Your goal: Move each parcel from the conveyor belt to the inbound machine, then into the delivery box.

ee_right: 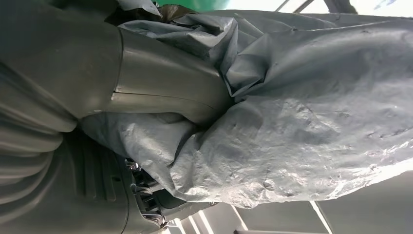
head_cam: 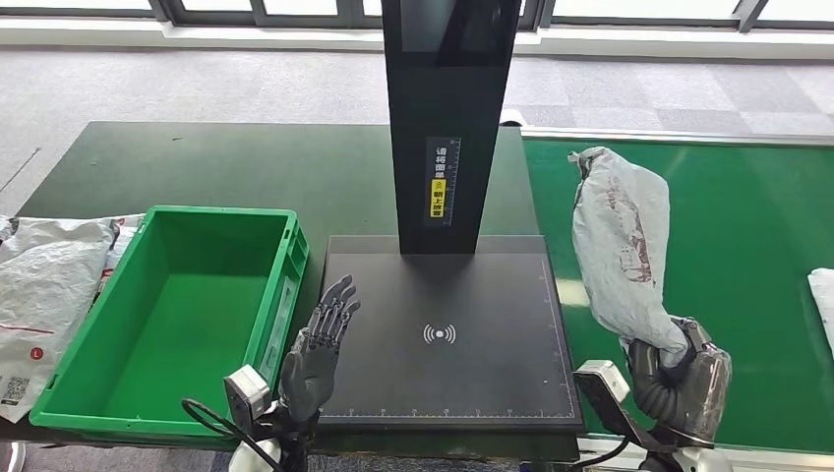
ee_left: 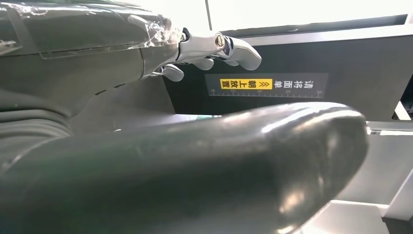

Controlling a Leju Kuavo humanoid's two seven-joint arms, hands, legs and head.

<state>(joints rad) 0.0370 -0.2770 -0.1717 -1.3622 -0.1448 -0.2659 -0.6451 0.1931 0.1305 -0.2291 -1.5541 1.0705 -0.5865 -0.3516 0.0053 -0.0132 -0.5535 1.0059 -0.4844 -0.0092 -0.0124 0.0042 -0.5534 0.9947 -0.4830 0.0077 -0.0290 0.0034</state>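
My right-hand fingers (head_cam: 657, 366) are clamped on the lower end of a grey plastic parcel (head_cam: 620, 236), which stands up and away from them, over the green conveyor belt (head_cam: 747, 246). In the right wrist view the thumb (ee_right: 165, 92) presses deep into the crumpled film (ee_right: 311, 122), so I judge the hold firm but on loose bag, not on whatever is inside. My left hand (head_cam: 320, 339) hovers flat with fingers apart and nothing in them, over the near left edge of the inbound machine's black plate (head_cam: 492, 295).

The step, as I read it, is carrying the parcel left onto that plate. I should lay it flat over the white wireless mark (head_cam: 439, 334), clear of the upright column (head_cam: 447, 118), and let go only once it rests.

The column's strip (head_cam: 440, 182) carries Chinese characters above a yellow tag; in the left wrist view it (ee_left: 265, 84) appears turned on its side, with scale numbers too small to read. Beside my left hand sits the green delivery box (head_cam: 177, 315); more parcels (head_cam: 49, 285) lie past it.
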